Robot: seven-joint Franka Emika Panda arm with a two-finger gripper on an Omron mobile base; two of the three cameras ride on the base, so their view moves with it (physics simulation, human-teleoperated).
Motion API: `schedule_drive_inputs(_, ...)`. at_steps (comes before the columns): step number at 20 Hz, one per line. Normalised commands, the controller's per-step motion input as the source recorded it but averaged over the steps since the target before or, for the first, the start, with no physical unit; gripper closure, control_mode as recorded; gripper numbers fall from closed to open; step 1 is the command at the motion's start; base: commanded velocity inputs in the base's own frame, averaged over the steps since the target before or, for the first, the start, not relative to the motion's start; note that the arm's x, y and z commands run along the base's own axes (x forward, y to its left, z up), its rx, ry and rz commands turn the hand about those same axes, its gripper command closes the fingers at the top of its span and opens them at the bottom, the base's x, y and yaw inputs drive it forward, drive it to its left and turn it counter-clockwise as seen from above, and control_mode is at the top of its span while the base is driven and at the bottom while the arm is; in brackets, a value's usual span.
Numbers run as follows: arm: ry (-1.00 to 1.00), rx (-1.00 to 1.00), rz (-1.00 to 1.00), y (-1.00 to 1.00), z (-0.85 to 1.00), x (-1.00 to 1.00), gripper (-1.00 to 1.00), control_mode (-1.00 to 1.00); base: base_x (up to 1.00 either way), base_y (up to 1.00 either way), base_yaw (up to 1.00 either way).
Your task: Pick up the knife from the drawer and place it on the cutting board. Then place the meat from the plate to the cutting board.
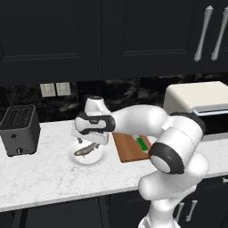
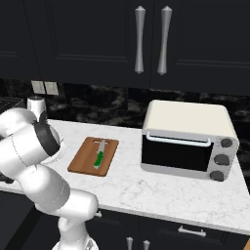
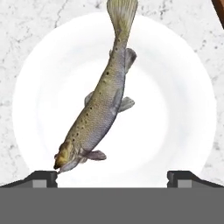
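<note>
While arm hides part of cutting board (image 1: 127, 149), knife (image 1: 142, 144) shows.

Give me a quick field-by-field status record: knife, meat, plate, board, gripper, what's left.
knife: lying on the cutting board, green handle toward the front edge
meat: fish-shaped piece lying on the plate, not gripped
plate: on the marble counter, just left of the cutting board
gripper: open, poised above the plate, tips wide apart, fish's head near one tip
toaster: at the counter's left end
toaster oven: right of the board
remaining: grasp the meat, move it to the board
</note>
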Motion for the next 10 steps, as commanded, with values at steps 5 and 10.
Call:
schedule_drive_inputs(5, 0.01, -0.02, -0.11, 0.01, -0.32, 0.28, -1.0, -1.0, 0.0, 0.0, 0.0)
schedule_drive_inputs(10, 0.0, -0.03, -0.14, 0.03, -0.34, 0.25, -1.0, -1.0, 0.0, 0.0, 0.0)
